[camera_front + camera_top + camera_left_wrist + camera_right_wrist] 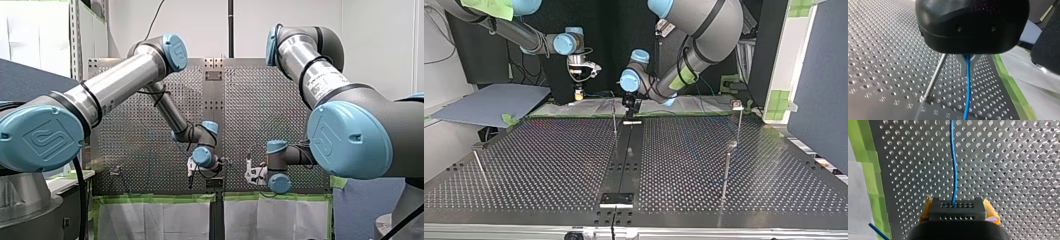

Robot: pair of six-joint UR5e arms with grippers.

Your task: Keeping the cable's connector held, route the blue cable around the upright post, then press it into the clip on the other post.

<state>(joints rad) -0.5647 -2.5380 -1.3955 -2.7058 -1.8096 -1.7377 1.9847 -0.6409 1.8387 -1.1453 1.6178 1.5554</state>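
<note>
Front view, left to right. My left end effector (pixel 966 67) is closed on the blue cable (pixel 967 87), just beside an upright post (pixel 934 77). My right end effector (pixel 958 207) clamps the connector (pixel 957 212) between yellow pads. Cable looks thin, light and floppy, so grip it near the post and keep tension. Counts: one cable, one connector, four posts on the tabletop (pixel 549 165).

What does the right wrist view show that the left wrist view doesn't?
Only the right wrist view: the black connector clamped between the yellow pads of my right end effector, with the blue cable leaving it ahead. Only the left wrist view: my left end effector with the cable coming out from under it, and a thin metal post standing beside the cable. Both: the blue cable, the perforated table and green tape along its edge.
</note>
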